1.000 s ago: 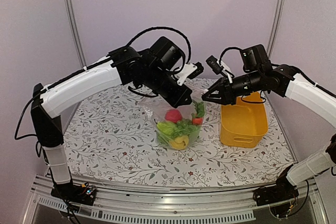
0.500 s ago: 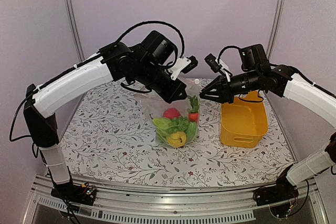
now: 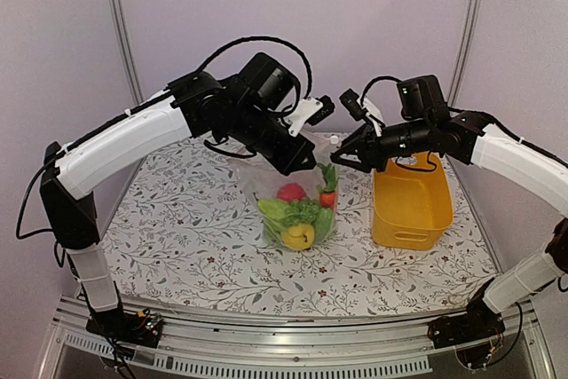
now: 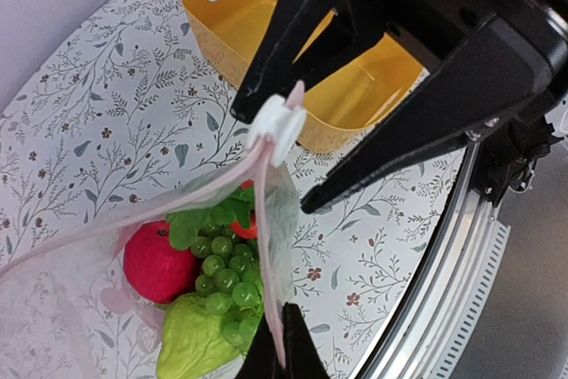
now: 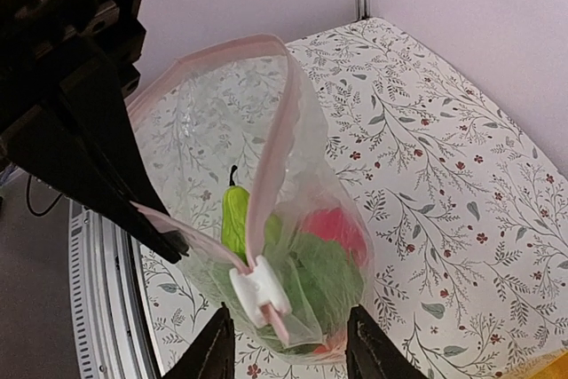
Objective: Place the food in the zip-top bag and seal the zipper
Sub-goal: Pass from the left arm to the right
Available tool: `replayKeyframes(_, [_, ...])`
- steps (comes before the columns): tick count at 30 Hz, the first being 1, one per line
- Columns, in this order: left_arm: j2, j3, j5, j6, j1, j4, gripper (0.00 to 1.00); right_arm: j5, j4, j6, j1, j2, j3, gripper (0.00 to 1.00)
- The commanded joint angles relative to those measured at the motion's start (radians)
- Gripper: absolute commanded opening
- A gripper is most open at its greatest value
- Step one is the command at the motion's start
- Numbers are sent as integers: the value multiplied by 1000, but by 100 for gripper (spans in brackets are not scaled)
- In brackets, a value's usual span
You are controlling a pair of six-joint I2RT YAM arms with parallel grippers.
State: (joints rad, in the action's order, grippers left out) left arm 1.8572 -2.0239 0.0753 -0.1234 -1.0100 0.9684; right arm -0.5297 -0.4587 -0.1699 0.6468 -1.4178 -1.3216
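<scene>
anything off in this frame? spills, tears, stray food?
Nothing stands out. The food sits inside the zip-top bag, none visibly spilled. Its mouth gapes open, the white slider at one end between the right gripper's open fingers; the left gripper pinches the rim.

This is a robotics lab, a boxed-in test cell rather than anyone's kitchen. Plain pale wall panels [image 3: 373, 24] close off the far side and both flanks, joined by bare metal uprights [image 3: 120, 33]. Two white-and-black robot arms, the left arm [image 3: 133, 144] and the right arm [image 3: 519, 157], are bolted to a slotted aluminium rail [image 3: 293, 348] along the near edge. Loose black cables [image 3: 257, 42] loop over them, and there is exposed wiring [image 3: 142, 324] at the left base. The counter [image 3: 177, 237] wears a floral cloth, and the things on it are props: a yellow plastic basket [image 3: 413, 210] to the right and a zip-top bag [image 3: 262, 188] of toy food [image 3: 297, 215] mid-counter.
</scene>
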Motion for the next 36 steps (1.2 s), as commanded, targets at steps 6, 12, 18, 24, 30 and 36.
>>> replayKeyframes(6, [-42, 9, 21, 12, 23, -13, 0, -73, 35, -3, 7, -28, -24, 18])
replayKeyframes(12, [-46, 16, 24, 11, 35, -18, 0, -85, 31, -4, 8, -15, -24, 16])
replayKeyframes(18, [-45, 20, 32, 8, 44, -25, 0, -83, 32, -3, 8, -13, -23, 15])
replayKeyframes(24, [-42, 4, -9, 5, 52, -21, 12, -60, 21, -2, 16, -20, -47, 0])
replayKeyframes(30, [-59, -94, -99, 58, 42, -45, 38, -27, -72, -53, 37, -3, -71, 0])
replayKeyframes(36, [-70, -83, 26, 122, 23, -148, 48, -32, -116, -75, 40, 28, -54, 0])
